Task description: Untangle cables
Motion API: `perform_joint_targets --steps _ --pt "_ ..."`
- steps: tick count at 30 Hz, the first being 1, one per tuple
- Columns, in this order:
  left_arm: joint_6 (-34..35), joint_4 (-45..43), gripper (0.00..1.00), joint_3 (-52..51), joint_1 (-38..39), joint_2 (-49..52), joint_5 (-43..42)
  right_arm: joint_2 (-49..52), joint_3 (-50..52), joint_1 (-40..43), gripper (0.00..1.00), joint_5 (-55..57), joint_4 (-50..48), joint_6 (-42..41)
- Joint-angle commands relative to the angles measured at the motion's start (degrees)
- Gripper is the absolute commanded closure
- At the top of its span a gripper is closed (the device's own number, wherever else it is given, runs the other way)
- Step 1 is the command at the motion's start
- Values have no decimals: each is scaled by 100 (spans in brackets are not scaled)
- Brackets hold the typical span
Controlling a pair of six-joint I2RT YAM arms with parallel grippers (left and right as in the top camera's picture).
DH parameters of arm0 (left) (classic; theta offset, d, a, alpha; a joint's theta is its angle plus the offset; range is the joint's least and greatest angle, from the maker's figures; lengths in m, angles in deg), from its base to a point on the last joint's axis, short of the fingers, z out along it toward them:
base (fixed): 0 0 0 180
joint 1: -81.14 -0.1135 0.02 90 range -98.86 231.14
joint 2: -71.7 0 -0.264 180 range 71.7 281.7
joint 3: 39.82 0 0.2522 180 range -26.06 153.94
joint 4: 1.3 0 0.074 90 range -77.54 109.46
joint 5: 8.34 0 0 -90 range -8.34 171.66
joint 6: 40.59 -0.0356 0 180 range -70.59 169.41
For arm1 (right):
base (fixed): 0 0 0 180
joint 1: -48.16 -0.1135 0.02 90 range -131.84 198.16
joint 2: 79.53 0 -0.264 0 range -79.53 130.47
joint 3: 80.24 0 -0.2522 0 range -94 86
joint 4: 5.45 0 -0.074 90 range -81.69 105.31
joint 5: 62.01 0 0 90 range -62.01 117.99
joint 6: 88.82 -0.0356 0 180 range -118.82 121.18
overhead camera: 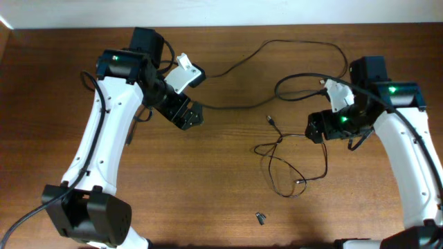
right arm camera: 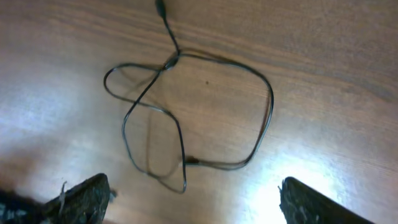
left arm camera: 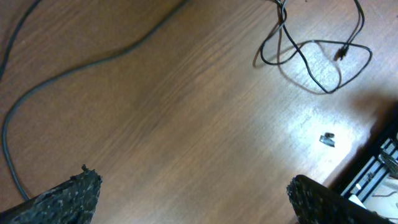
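Left claw [overhead camera: 188,115] spread wide, empty, parked upper left, well apart from tangle (likely keeping clear). Right claw [overhead camera: 313,128] also wide open, nothing held, near cables [right arm camera: 271,109] looped at centre-right of table [overhead camera: 208,180]; probably lining up pick at crossing.

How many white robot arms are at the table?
2. The left arm reaches in from the picture's left side, the right arm from its right side. No other arm shows, and none seems hidden.
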Motion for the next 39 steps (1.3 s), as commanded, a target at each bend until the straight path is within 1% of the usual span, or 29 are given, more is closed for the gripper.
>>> perform_joint_targets --steps 1,4,8,10,13,18,20,23,26,29,31,34,35,36,37,38,39 --pt "-94 0 1 48 13 -118 39 11 350 -153 12 -94 -474 -109" --pt "-94 -22 1 48 13 -118 39 17 863 -490 11 -94 -1449 -105" --pt "-94 -20 1 48 13 -118 39 184 1296 -968 11 -42 -2581 -105" --pt "-92 -20 1 48 13 -120 39 442 1401 -1117 11 -22 -3040 -105" --pt "-94 -22 1 48 13 -118 39 1029 1432 -1123 11 -9 -3585 -103" --pt "-92 -20 1 48 13 -120 39 2004 1432 -1123 13 -9 -3827 -42" --pt "-94 -20 1 48 13 -118 39 2321 1432 -1123 18 -7 -3849 -42" --pt "-94 -20 1 48 13 -118 39 2356 1432 -1126 19 -7 -3895 -42" --pt "-94 -20 1 48 13 -118 39 2356 1432 -1123 31 15 -3934 -42" --pt "-94 -20 1 48 13 -118 39 2365 1432 -1172 32 461 -3939 138" --pt "-94 -22 1 48 13 -118 39 2365 1432 -1296 32 957 -4017 205" --pt "-94 -20 1 48 13 -118 39 2365 1434 -1464 31 1121 -4127 304" --pt "-94 -22 1 48 13 -118 39 2365 1449 -1517 33 1121 -4129 304" --pt "-94 -20 1 48 13 -118 39 2365 1467 -1543 39 1141 -4127 304" --pt "-94 -22 1 48 13 -118 39 2367 1504 -1596 51 1163 -4129 306" --pt "-94 -20 3 48 13 -118 39 2376 1558 -1652 60 1182 -4129 306" --pt "-92 -20 1 46 13 -118 39 2402 1589 -1679 68 1189 -4129 304"
